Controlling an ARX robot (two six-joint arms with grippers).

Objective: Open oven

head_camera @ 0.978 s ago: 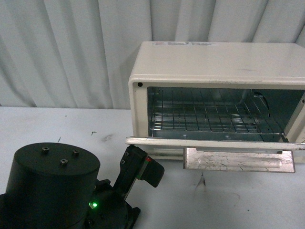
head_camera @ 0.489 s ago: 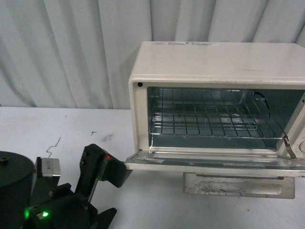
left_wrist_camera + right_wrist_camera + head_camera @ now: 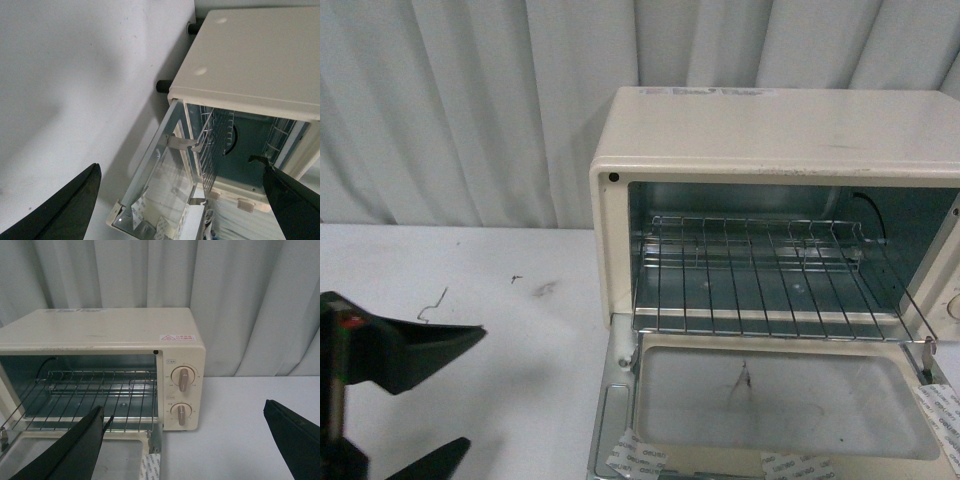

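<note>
The cream-white oven (image 3: 770,130) stands at the right on the white table. Its glass door (image 3: 770,410) lies fully open, flat toward me, with the wire rack (image 3: 760,275) slid partly out. My left gripper (image 3: 405,400) is open and empty at the lower left, apart from the door. In the left wrist view the oven (image 3: 250,55) and open door (image 3: 155,195) lie between the open fingers. In the right wrist view my right gripper (image 3: 185,440) is open and empty, facing the oven's (image 3: 100,330) two knobs (image 3: 183,378). The door handle is out of view.
A pleated grey curtain (image 3: 470,100) hangs behind the table. The white tabletop (image 3: 490,300) has small dark marks. Tape strips (image 3: 635,458) are stuck on the door's front edge.
The oven door has dropped from partly open to lying flat, and the rack slid outward. My left gripper pulled back and to the left, away from the door.
</note>
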